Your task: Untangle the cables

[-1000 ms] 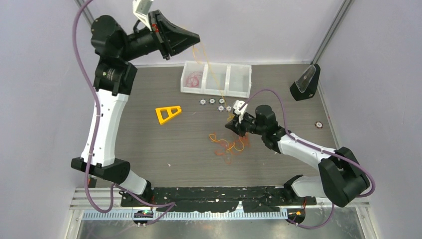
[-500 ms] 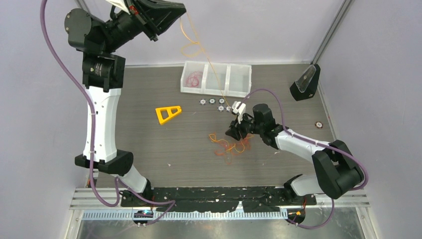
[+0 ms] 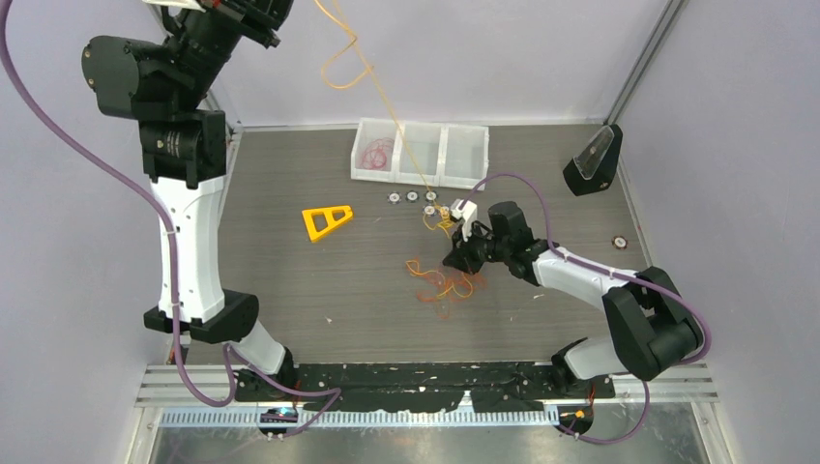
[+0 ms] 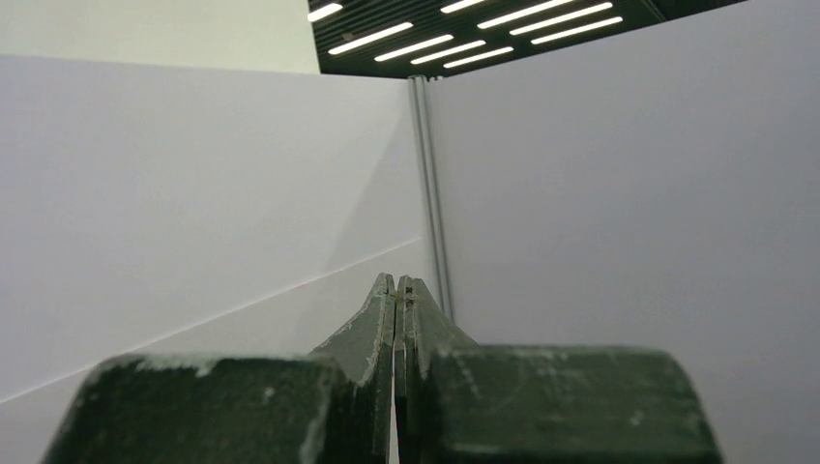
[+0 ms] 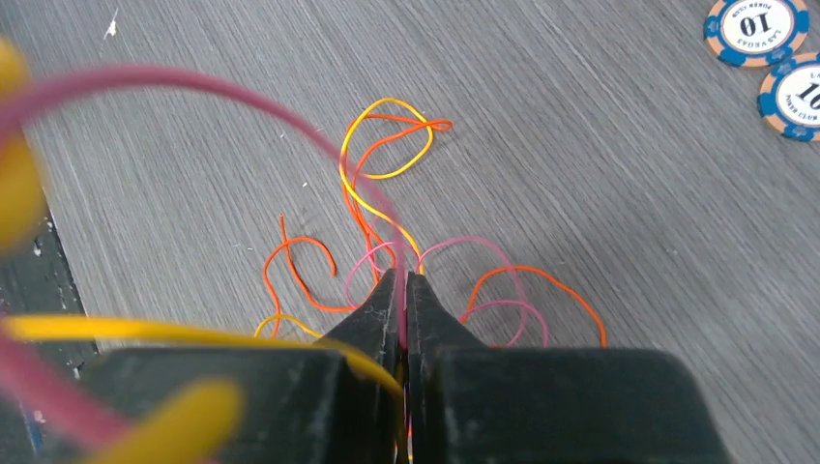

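Observation:
A tangle of orange, yellow and pink-red cables (image 3: 447, 282) lies on the table's middle. My right gripper (image 3: 453, 259) sits low at its far edge. In the right wrist view this gripper (image 5: 401, 275) is shut on a pink-red strand (image 5: 503, 256), with orange (image 5: 300, 242) and yellow (image 5: 387, 106) loops on the table beyond. A yellow cable (image 3: 340, 70) rises from there in a long line with a loop to the top edge, where my left arm (image 3: 222, 19) is raised high. My left gripper (image 4: 395, 280) is shut and faces the wall; the cable is not visible between its fingers.
A white three-compartment bin (image 3: 462, 155) stands at the back, with a coiled red cable (image 3: 377, 153) in its left compartment. A yellow triangular frame (image 3: 326, 220) lies left of centre. Poker chips (image 3: 412, 197) lie near the bin. A black stand (image 3: 592, 162) is at the back right.
My left arm has risen and swung left, out past the top edge, drawing the yellow cable higher. My right gripper has stayed at the tangle, shifting only slightly.

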You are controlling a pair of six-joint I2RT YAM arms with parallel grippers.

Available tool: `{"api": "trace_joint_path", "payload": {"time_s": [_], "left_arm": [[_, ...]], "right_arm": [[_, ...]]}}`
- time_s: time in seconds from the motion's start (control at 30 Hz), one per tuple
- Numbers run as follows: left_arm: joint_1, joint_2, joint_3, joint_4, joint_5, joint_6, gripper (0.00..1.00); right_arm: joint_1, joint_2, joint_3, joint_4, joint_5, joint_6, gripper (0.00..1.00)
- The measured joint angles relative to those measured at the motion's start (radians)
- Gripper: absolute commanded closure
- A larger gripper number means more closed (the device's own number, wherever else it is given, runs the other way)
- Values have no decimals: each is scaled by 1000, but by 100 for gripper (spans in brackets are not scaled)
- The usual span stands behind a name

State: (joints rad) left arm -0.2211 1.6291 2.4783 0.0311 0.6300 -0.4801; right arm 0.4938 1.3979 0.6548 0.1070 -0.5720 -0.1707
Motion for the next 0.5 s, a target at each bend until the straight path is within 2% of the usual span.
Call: {"api": "trace_joint_path", "payload": {"time_s": [0.27, 0.5], "left_arm": [[13, -5, 4, 0, -182, 126, 100], [35, -7, 29, -2, -317, 222, 100]], "right_arm": [[-48, 18, 8, -30, -26, 78, 95], [-135, 119, 54, -57, -62, 163, 95]]}}
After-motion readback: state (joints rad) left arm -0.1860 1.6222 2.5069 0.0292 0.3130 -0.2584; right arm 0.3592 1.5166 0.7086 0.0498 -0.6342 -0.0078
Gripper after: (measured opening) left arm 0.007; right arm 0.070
